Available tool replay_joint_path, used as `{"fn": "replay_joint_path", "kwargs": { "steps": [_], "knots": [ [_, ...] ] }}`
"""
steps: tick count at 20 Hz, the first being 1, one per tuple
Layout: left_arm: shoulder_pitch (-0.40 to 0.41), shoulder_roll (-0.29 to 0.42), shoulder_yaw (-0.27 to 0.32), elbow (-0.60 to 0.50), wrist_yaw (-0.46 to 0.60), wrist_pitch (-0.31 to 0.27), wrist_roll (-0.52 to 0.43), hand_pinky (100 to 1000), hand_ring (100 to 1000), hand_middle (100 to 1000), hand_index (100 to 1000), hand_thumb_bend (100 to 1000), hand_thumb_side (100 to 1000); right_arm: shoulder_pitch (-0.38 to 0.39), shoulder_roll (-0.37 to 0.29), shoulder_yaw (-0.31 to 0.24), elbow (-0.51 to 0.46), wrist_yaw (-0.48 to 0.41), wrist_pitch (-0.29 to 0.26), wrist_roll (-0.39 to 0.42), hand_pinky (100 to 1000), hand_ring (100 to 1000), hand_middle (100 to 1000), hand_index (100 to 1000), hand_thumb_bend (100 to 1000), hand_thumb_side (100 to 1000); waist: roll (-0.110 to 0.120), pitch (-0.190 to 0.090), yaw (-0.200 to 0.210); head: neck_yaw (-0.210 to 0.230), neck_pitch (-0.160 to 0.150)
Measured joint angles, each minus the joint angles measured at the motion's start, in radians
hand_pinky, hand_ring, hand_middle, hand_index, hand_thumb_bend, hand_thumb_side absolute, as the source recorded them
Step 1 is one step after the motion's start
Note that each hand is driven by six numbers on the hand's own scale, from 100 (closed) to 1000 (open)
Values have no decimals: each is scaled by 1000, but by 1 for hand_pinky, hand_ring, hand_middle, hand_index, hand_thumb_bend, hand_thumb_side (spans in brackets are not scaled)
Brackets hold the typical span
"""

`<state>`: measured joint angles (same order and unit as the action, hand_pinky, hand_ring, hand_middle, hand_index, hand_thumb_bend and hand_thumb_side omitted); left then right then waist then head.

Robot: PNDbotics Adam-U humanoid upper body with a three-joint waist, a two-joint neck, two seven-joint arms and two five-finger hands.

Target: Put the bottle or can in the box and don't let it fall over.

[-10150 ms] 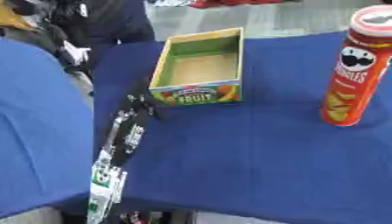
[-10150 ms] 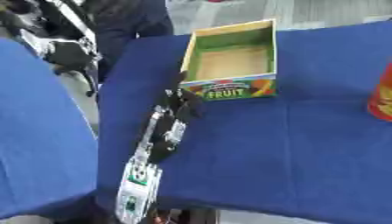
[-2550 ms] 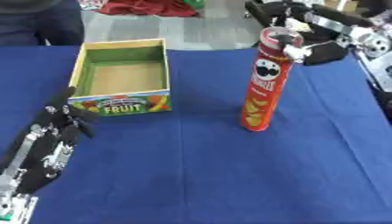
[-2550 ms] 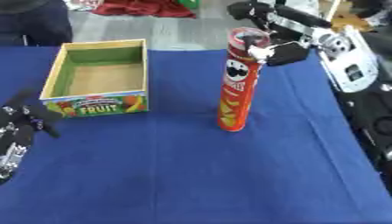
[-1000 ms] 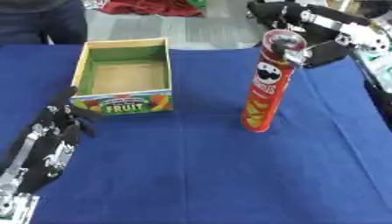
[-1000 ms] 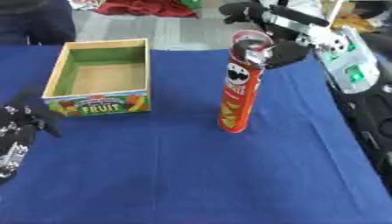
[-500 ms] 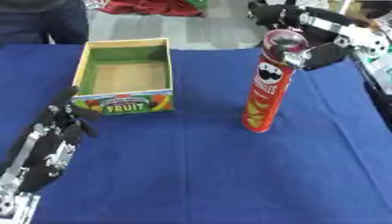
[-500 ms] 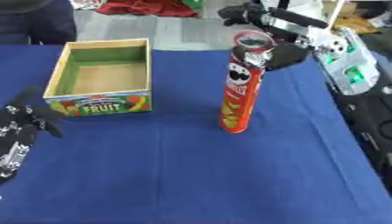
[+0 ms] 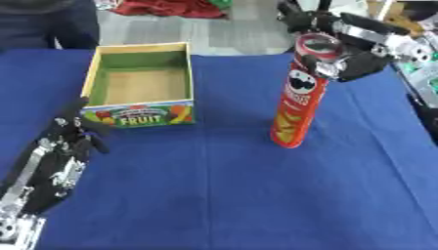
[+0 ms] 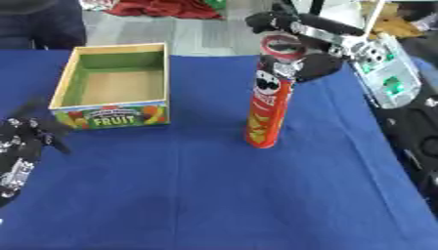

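A tall red crisp can (image 9: 295, 107) stands upright on the blue table (image 9: 256, 195), right of centre. My right hand (image 9: 358, 62) reaches in from the upper right and is curled round the can's top: its fingers (image 9: 299, 19) pass behind the rim and its thumb lies across the can's front, just below the rim. An open cardboard box (image 9: 137, 117) with a FRUIT label on its front wall sits at the left, apart from the can, with nothing inside. My left hand (image 9: 68, 146) rests open on the table just in front of the box's left corner.
My right forearm (image 10: 385, 73), with white and green parts, hangs over the table's right side. Beyond the table's far edge are grey floor, a red cloth (image 9: 171, 7) and a person in dark clothing (image 9: 43, 19).
Over the last second my right hand has hardly moved at the can's top. Can, box and left hand have stayed put.
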<state>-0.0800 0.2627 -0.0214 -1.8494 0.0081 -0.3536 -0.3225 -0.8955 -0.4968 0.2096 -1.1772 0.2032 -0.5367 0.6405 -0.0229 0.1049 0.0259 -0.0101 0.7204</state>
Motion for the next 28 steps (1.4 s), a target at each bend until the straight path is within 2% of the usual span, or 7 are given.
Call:
{"fn": "replay_joint_path", "kwargs": {
  "steps": [6, 14, 21, 24, 26, 27, 28],
  "knots": [
    [0, 0, 0, 0, 0, 0, 0, 522, 740, 589, 1000, 100, 605, 0, 0, -2, 13, 24, -6, -6, 1000, 953, 1000, 1000, 100, 592, -3, 0, 1, 1, 0],
    [0, 0, 0, 0, -4, 0, 0, 522, 740, 589, 1000, 100, 605, -2, 0, -6, 27, 52, -7, -7, 1000, 917, 997, 1000, 100, 691, -4, 0, 1, 4, 0],
    [0, 0, 0, 0, -5, 0, 0, 522, 741, 589, 1000, 100, 606, -4, 1, -7, 28, 68, 9, 9, 1000, 834, 912, 915, 100, 772, -6, -1, 2, 7, 0],
    [0, 0, 0, 0, -5, 0, 0, 522, 741, 589, 1000, 100, 606, -2, 1, -6, 30, 86, 18, 18, 985, 810, 887, 903, 100, 768, -6, -1, 2, 8, 4],
    [0, 0, 0, 0, -5, 0, 0, 522, 741, 589, 1000, 100, 605, -3, 1, -6, 30, 99, 20, 21, 965, 794, 873, 896, 100, 671, -7, -1, 3, 8, 7],
    [0, 0, 0, 0, -5, 0, 0, 522, 741, 589, 1000, 100, 605, -3, 1, -5, 30, 108, 21, 21, 965, 794, 873, 896, 100, 671, -8, -2, 3, 8, 7],
    [0, 0, 0, 0, -6, 0, 0, 523, 741, 589, 1000, 100, 605, -3, 1, -5, 30, 116, 21, 21, 958, 791, 865, 893, 100, 554, -8, -2, 3, 8, 7]
  ]
}}
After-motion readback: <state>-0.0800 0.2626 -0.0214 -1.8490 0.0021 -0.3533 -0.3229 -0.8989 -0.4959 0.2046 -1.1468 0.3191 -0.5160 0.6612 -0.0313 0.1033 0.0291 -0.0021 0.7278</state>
